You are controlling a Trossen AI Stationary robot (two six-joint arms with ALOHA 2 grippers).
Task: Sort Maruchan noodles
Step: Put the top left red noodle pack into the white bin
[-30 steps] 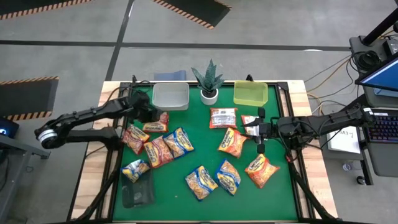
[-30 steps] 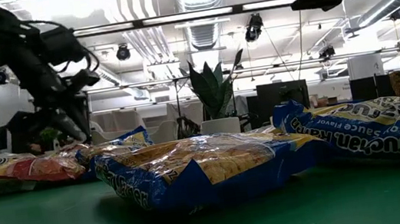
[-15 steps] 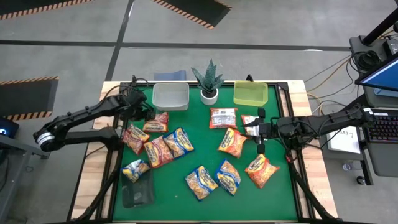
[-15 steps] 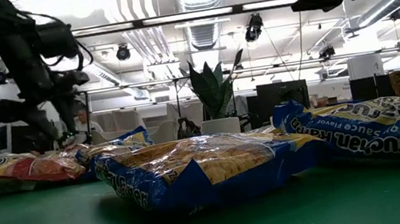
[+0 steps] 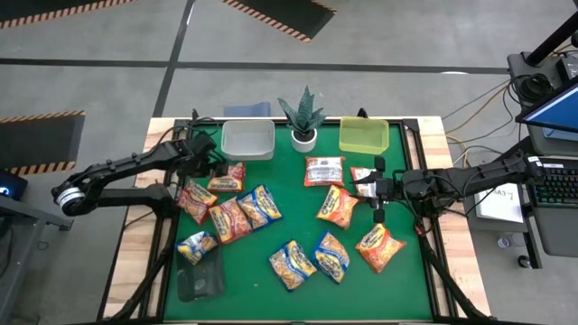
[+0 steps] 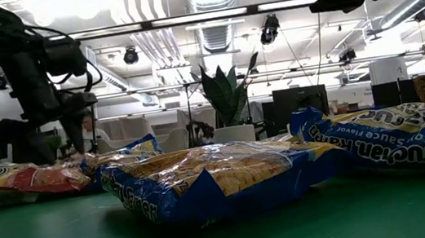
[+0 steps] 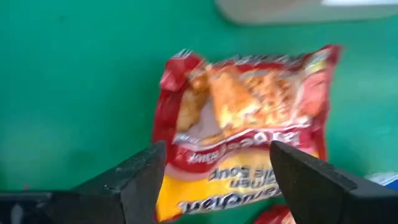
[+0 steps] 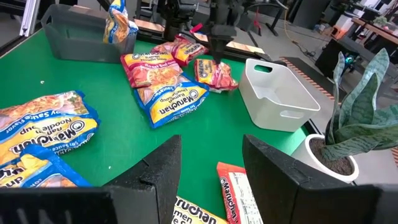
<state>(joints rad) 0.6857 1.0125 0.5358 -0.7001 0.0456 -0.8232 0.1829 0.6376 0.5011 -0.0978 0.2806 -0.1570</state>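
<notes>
Several Maruchan noodle packets (image 5: 262,206) lie scattered on the green mat (image 5: 271,230). One red-orange packet (image 7: 242,124) lies flat near the far left, in front of the clear bin (image 5: 247,140). My left gripper (image 7: 217,177) hangs open just over this packet (image 5: 226,178), pointing steeply down, one finger on either side of its near end. I see no touch. My right gripper (image 8: 211,168) waits open and raised at the right side (image 5: 375,191), above a red-white packet (image 5: 361,175), with nothing between its fingers.
A potted plant (image 5: 303,117) stands at the far middle between the clear bin and a yellow-green bin (image 5: 364,135). A dark grey bin (image 5: 200,278) sits near left, with a blue-yellow packet (image 5: 196,246) at its far rim. Bare mat lies along the near edge.
My left gripper has opened wide above the red-orange packet and tipped to point more steeply down, staying over the same spot. The packet lies on the mat where it was. My right arm has kept still.
</notes>
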